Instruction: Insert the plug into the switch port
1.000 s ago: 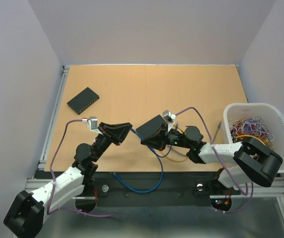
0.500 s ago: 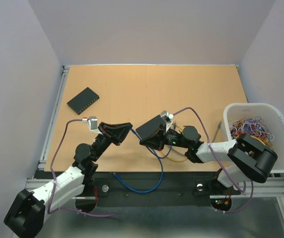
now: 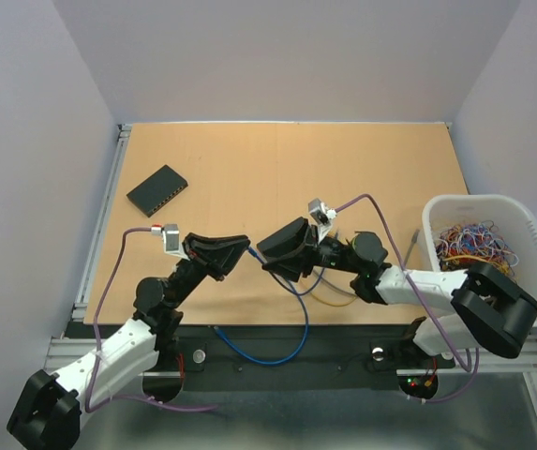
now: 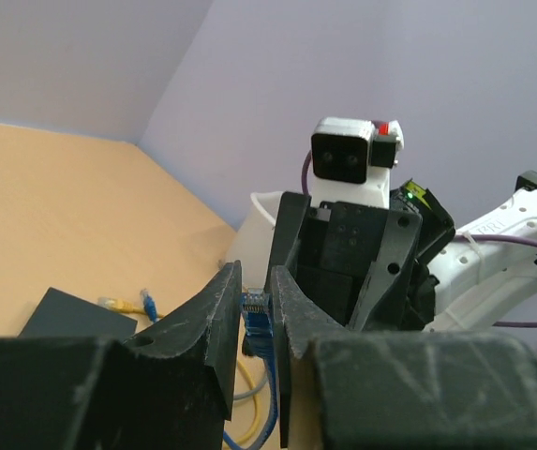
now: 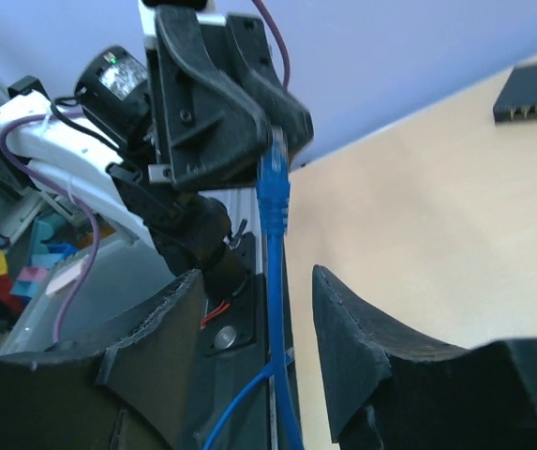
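- The left gripper is clamped on the plug, a blue network connector. Its two dark fingers pinch the plug from both sides, and the cable end pokes out just past them.
- The plug is up in the air over the near middle of the table, its cable end towards the right arm.
- The right gripper faces the left one almost nose to nose. Its jaws are spread apart and grip nothing; the blue cable runs through the gap between its fingers without touching either one.
- From the plug, the cable drops, loops over the near edge of the table by the arm bases and curls back up.
- The switch, a flat black box, lies on the far left of the table with its row of ports showing. It is well apart from both grippers and from the plug.
- A yellow cable lies on the wood under the right arm.
- A white basket full of tangled coloured cables sits at the table's right edge.
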Robot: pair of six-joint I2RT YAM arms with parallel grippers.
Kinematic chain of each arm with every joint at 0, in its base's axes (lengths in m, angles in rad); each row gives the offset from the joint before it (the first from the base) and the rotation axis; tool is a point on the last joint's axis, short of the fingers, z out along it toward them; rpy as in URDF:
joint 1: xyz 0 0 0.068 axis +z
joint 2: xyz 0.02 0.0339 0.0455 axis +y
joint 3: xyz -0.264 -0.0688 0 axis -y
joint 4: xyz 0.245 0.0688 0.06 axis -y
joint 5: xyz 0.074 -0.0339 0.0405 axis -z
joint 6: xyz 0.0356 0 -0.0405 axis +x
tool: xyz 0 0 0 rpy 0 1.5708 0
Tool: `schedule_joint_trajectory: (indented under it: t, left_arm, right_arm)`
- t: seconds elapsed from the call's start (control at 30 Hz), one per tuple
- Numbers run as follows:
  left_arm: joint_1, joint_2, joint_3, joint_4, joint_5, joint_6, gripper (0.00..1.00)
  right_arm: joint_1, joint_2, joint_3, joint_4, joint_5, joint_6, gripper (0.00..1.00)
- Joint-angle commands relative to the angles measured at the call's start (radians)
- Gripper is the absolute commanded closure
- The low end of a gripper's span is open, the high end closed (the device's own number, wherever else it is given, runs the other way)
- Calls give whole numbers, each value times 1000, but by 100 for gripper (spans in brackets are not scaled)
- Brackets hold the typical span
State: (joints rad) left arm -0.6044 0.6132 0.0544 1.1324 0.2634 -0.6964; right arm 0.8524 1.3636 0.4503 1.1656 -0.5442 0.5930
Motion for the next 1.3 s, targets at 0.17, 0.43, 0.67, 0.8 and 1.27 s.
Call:
schedule_joint_trajectory:
  t: [0.17, 0.43, 0.67, 0.8, 1.27]
  left_arm:
    - [5, -10, -82, 70, 74, 2, 100]
    - [6, 26, -85, 110, 92, -3, 100]
    - [5, 31, -80, 96, 82, 15, 100]
    - [6, 25, -76, 84, 73, 18, 100]
    - [6, 25, -68, 84, 73, 17, 100]
  right_arm:
    - [2, -14, 120, -44, -8, -91, 52]
    - [2, 74, 185, -66, -7, -94, 68]
    - [2, 89, 185, -64, -8, -94, 71]
    - [2, 94, 183, -64, -16, -91, 73]
    - [1, 129, 192, -55, -51, -65, 83]
